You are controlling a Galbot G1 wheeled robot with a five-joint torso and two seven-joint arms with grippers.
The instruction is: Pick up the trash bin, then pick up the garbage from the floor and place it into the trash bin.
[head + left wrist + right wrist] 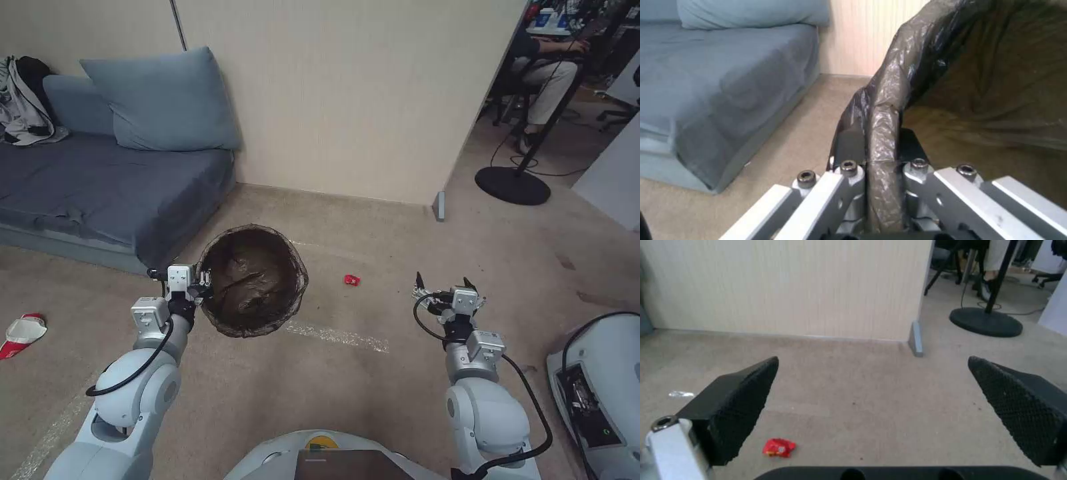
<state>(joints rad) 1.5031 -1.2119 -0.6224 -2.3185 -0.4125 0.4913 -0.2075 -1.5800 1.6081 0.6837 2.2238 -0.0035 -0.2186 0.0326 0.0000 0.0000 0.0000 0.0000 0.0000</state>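
The trash bin [252, 280], lined with a dark crinkled bag, hangs above the floor [373, 373]. My left gripper [200, 283] is shut on its rim; in the left wrist view the bag-covered rim [882, 133] runs between the two fingers. A small red crumpled wrapper [351, 280] lies on the carpet between the bin and my right gripper [445, 285], also seen as the red wrapper [779, 447] in the right wrist view. The right gripper [871, 406] hovers open and holds nothing. A crushed red-and-white cup [21, 332] lies far left.
A blue-grey sofa [100, 180] with a cushion stands at the left, close behind the bin. A beige partition wall [347, 93] ends at a corner [439, 205]. A black round stand base [512, 185] and a seated person are beyond. White equipment [597, 393] sits at the right.
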